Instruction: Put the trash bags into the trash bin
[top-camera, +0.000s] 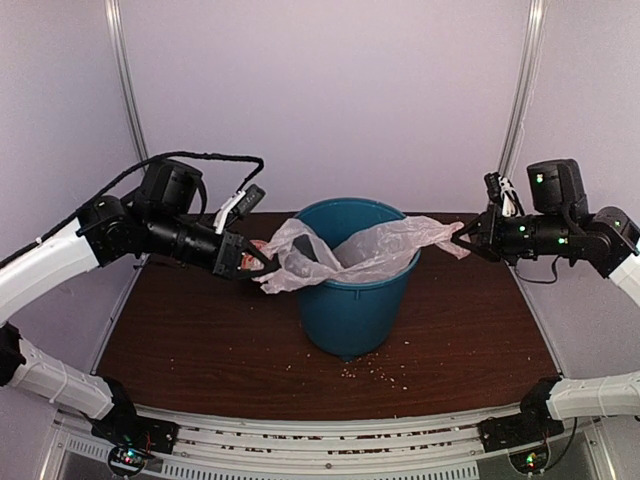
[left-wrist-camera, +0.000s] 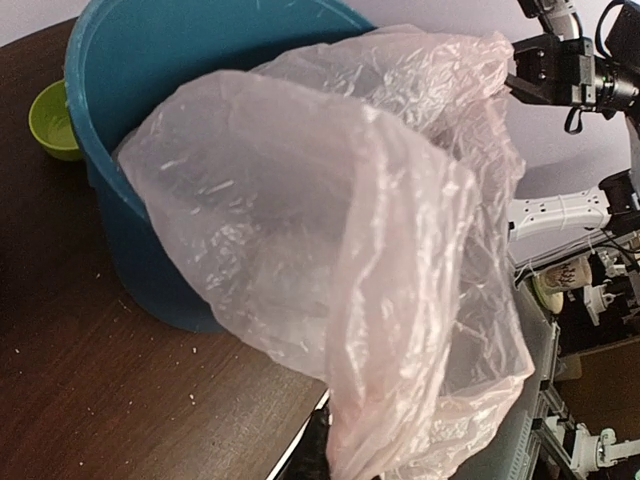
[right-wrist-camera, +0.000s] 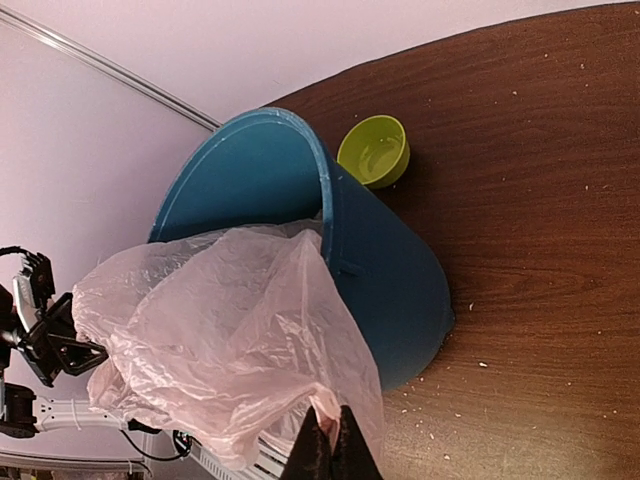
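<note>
The teal-blue trash bin (top-camera: 350, 305) stands upright at the table's middle. The pale-pink trash bag (top-camera: 355, 255) is stretched across the bin's mouth, sagging over its rim. My left gripper (top-camera: 262, 262) is shut on the bag's left end, left of the bin. My right gripper (top-camera: 462, 235) is shut on the bag's right end, right of the bin and above rim height. In the left wrist view the bag (left-wrist-camera: 350, 250) fills the frame and hides the jaws; the bin (left-wrist-camera: 130, 150) is behind it. In the right wrist view the closed fingertips (right-wrist-camera: 330, 450) pinch the bag (right-wrist-camera: 220, 340) beside the bin (right-wrist-camera: 390, 290).
A small lime-green bowl (right-wrist-camera: 375, 150) sits on the table behind the bin, also showing in the left wrist view (left-wrist-camera: 55, 120). Crumbs (top-camera: 375, 372) lie scattered on the dark wooden table (top-camera: 200, 350) in front of the bin.
</note>
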